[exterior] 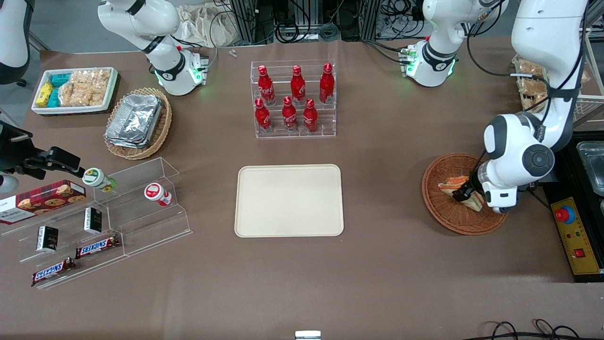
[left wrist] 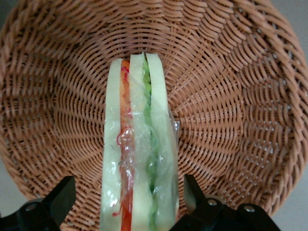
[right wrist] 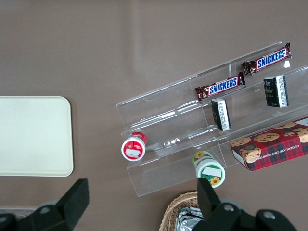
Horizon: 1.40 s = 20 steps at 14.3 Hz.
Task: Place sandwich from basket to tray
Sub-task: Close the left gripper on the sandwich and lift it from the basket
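Left arm's gripper [exterior: 465, 194] is hovering over the basket [exterior: 443, 212], toward the working arm's end of the worktop [exterior: 377, 283]. In the wrist view the gripper [left wrist: 130, 197] is above the sandwich [left wrist: 139, 168]: jaws are apart, one black finger [left wrist: 60, 197] on each side of the wedge, small gaps showing on both sides, not clamped. Sandwich is standing on edge in clear wrap, pale bread slices with an orange-red layer and a green layer running lengthwise, pointed end aiming away from the gripper across the woven basket floor [left wrist: 231, 110]. In the front view the sandwich [exterior: 455, 185] is lying in the basket, partly covered by the arm's wrist. Tray [exterior: 289, 200] is lying flat at the middle of the worktop, well apart from the basket, nothing on it. Farther from the front camera than the tray, red bottles [exterior: 292, 99] are standing in a clear rack, six of them in two rows. Toward the parked arm's end: tan wicker basket with foil containers [exterior: 137, 120], white bin of snack packets [exterior: 75, 89], clear stepped display [exterior: 108, 217] holding two small cups, a cookie box [exterior: 42, 200], small dark packets and Snickers bars [exterior: 96, 246]. Right wrist view is showing the same display [right wrist: 202, 125] and a corner of the tray [right wrist: 33, 134].
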Tool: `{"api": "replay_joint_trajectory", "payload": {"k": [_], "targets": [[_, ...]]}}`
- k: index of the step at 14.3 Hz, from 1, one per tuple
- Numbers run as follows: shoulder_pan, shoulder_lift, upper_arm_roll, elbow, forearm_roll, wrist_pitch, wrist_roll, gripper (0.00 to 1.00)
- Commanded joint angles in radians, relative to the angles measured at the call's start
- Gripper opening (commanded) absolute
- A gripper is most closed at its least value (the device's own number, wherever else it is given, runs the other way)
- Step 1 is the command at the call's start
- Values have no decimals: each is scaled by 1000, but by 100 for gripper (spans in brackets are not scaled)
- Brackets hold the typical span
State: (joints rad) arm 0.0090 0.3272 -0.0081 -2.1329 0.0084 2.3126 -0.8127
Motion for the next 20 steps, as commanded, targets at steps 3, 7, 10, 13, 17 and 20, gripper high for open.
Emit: {"api": "replay_joint_trajectory", "payload": {"k": [3,7,10,13,17,20], "targets": [[-1,18,-6,-22,1,79,-28,56],[-1,-2,-6,-18,1,62,-26,0],[-1,-147,-9,17,2,-127,-6,0],[-7,-262,-38,129,-1,-407,36,0],[-7,-301,-182,243,-71,-596,182,0],[-7,-284,-303,326,-172,-602,191,0]]}}
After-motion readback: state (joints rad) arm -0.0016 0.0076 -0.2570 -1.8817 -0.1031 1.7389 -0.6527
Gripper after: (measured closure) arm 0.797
